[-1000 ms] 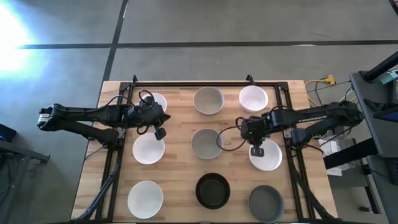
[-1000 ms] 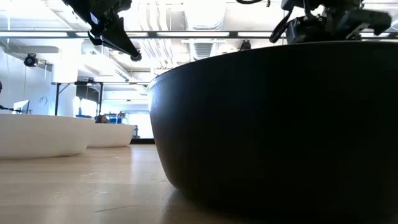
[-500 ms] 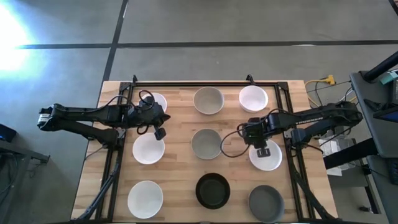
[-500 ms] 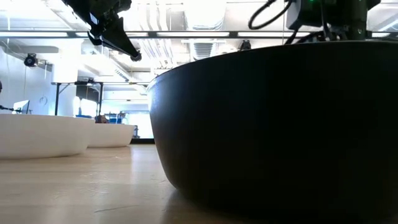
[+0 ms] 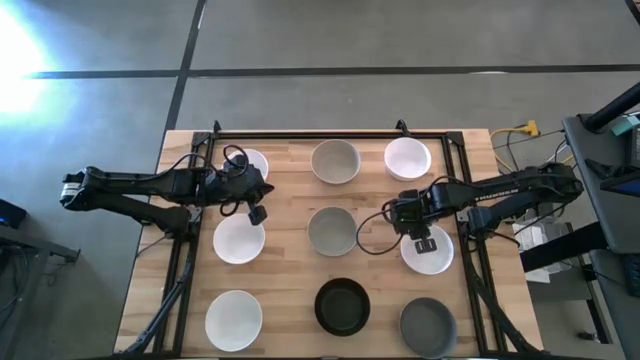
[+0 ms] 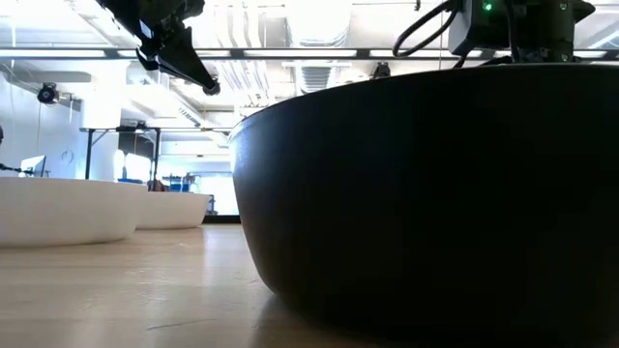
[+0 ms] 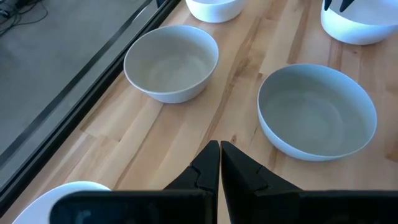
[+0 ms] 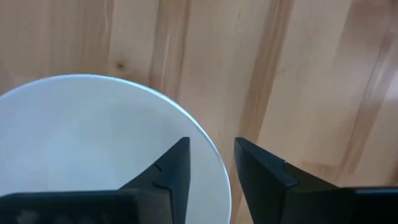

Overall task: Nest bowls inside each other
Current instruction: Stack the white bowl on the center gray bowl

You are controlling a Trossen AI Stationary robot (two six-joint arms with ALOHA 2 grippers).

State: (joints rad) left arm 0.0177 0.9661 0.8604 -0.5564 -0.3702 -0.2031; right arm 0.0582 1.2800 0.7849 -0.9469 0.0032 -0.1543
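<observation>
Pale wood table (image 5: 290, 200), nine bowls (image 5: 333, 230), right gripper (image 5: 424, 243) parted, left gripper (image 5: 258, 214) together, bright ceiling-lit room

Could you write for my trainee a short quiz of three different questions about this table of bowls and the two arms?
1. True or false: the left hand is shut and holds nothing.
2. Over which bowl's rim is the right hand? A the black bowl, B a white bowl, C the dark grey bowl.
3. How many bowls are nested already?

Key: 1 true. 2 B. 3 none.
</observation>
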